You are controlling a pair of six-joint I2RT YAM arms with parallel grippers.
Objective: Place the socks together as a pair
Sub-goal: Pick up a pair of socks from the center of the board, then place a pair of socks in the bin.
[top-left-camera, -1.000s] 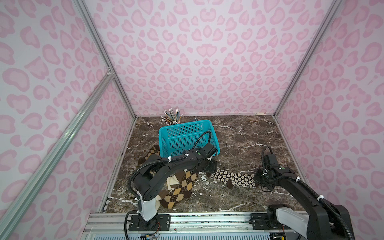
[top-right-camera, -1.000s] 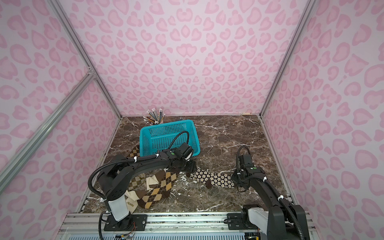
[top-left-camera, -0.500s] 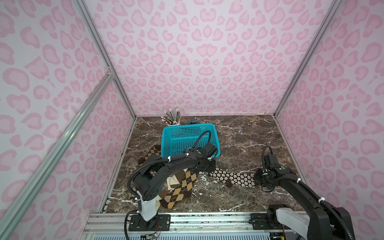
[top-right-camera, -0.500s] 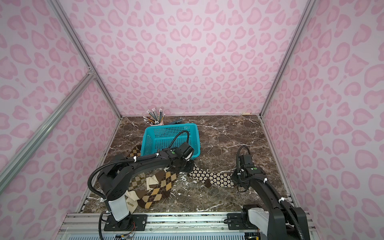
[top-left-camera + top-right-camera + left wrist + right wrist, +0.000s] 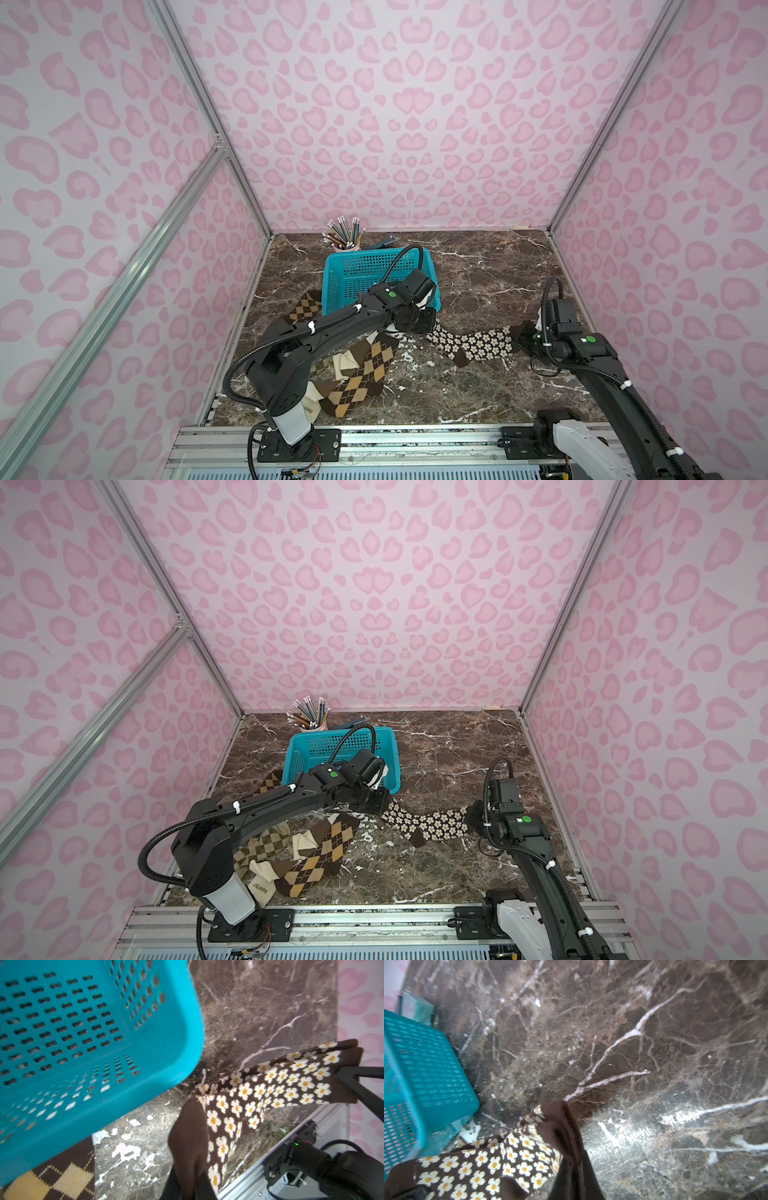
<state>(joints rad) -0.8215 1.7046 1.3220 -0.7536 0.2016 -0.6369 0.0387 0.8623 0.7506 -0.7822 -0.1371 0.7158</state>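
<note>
Pink leopard-print walls close in a dark marble tabletop (image 5: 490,270). Across its near middle stretches the flower sock pair (image 5: 471,344), dark brown with cream blooms, pulled into a band between my two grippers. My left gripper (image 5: 420,323) is clamped on the plain brown toe end. My right gripper (image 5: 524,337) is pinched tight on the brown cuff end.

In the left wrist view I make out two flowered layers lying one on the other. I judge this is both socks, already matched, though their edges do not line up neatly. What is left for this pair, as I read it, is to lay it flat and let go.

Just behind the toe end sits the teal basket (image 5: 365,274), and a cup of pencils (image 5: 345,240) stands behind it at the back wall. On my left side the rest lie in a loose heap: brown-tan argyle socks (image 5: 365,374), an olive-beige check sock (image 5: 266,841) and cream ribbed socks (image 5: 261,881). They overlap, partly hidden under my left arm, and none of them is paired yet.
</note>
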